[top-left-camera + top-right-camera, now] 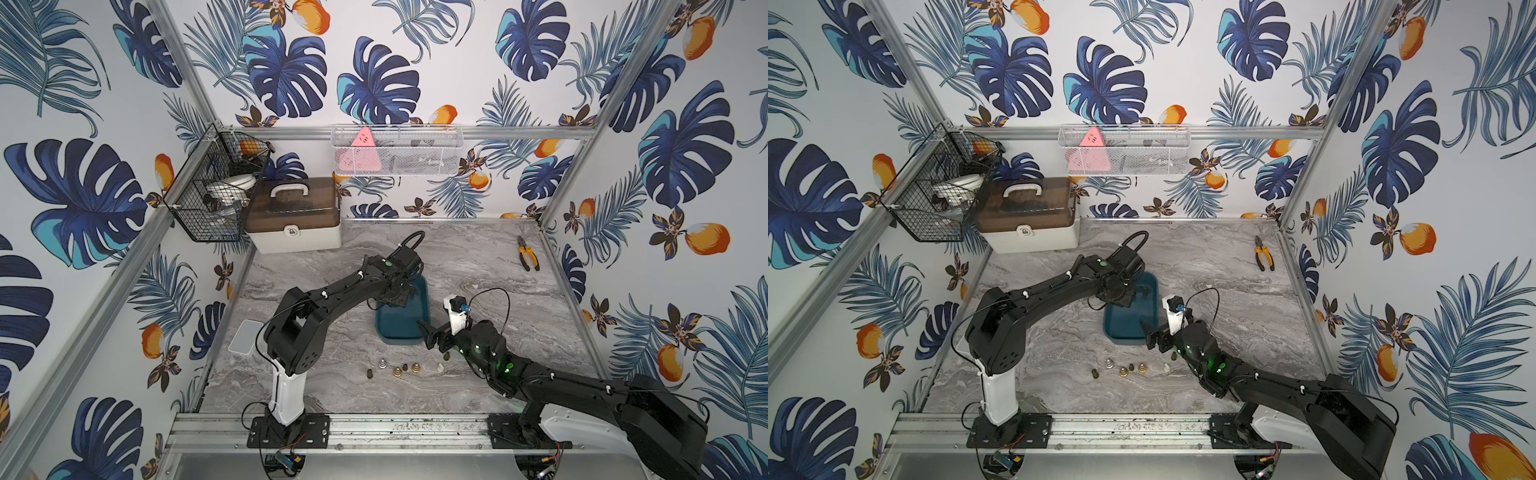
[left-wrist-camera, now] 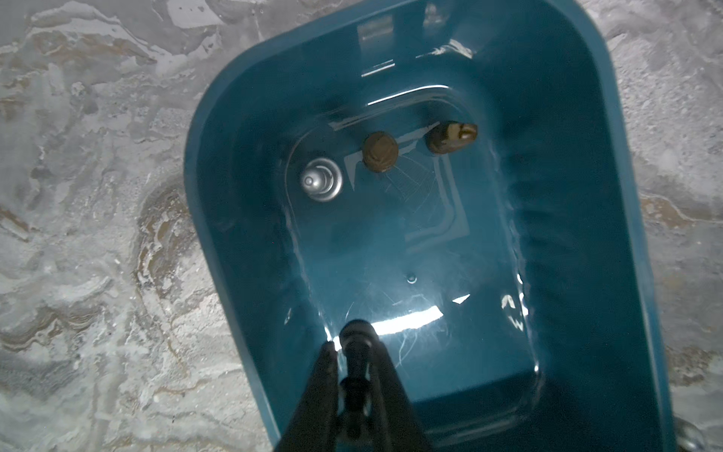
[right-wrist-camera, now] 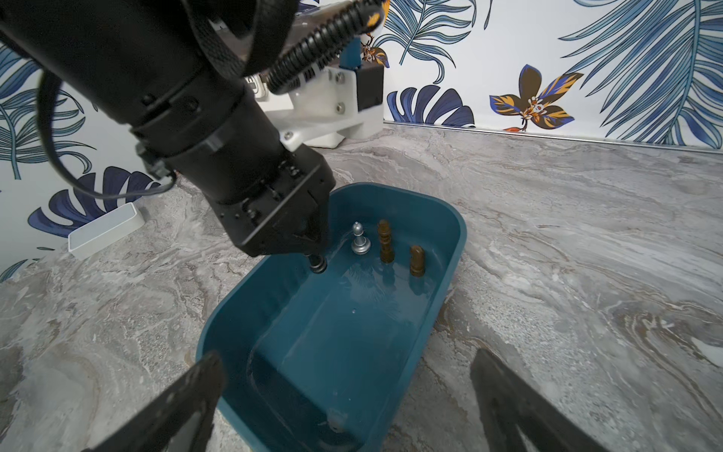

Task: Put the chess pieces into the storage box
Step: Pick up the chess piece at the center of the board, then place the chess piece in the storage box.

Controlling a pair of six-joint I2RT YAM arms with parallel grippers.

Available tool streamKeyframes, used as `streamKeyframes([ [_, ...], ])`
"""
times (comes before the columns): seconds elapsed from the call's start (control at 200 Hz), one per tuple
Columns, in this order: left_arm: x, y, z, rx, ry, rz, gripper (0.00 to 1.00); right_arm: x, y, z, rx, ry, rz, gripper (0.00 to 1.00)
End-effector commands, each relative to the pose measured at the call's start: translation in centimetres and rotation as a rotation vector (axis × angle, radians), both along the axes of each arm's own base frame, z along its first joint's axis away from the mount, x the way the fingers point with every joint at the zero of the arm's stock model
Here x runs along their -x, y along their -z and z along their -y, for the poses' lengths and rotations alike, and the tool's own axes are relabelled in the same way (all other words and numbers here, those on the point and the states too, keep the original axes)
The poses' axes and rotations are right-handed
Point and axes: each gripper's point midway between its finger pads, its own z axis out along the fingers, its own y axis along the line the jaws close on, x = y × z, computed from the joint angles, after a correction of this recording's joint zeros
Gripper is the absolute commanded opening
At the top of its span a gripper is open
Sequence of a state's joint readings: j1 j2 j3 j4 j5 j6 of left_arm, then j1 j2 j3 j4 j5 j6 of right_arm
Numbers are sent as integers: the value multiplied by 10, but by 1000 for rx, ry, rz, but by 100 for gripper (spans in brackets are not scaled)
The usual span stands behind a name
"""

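The left arm angled down into the storage box (image 3: 455,242), its left gripper (image 2: 354,354) pinching a dark chess piece (image 3: 317,266) beside three upright pieces (image 3: 385,246), while the right gripper (image 1: 431,336), jaws spread wide, hung low at the box's near end, close to a row of pieces (image 1: 399,370) on the table (image 1: 478,266).

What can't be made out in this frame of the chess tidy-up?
The held piece in the left pincer: kind unclear; dark and end-on in the left wrist view.
The loose chess pieces: too small in both top views to name.
The white case: its tinted lid veils the contents.
The storage box: the left arm covers its far end in both top views.
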State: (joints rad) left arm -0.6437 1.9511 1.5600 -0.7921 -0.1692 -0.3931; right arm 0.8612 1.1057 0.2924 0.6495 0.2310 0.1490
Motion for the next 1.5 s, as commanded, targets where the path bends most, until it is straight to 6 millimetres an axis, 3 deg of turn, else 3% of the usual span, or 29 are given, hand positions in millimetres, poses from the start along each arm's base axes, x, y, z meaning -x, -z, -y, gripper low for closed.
streamKeyframes([
  [0.0,-11,2,2,-25,12,31,13,-2,-12,-1,-31,7,27,100],
  [0.505,-24,33,1,-83,10,8,13,0,-16,1,-42,3,37,100],
  [0.926,-43,39,-9,-95,-12,32,13,1,-15,0,-42,-2,32,100],
  [1.496,-33,45,-3,-32,-23,-2,14,1,-15,0,-40,-2,30,100],
])
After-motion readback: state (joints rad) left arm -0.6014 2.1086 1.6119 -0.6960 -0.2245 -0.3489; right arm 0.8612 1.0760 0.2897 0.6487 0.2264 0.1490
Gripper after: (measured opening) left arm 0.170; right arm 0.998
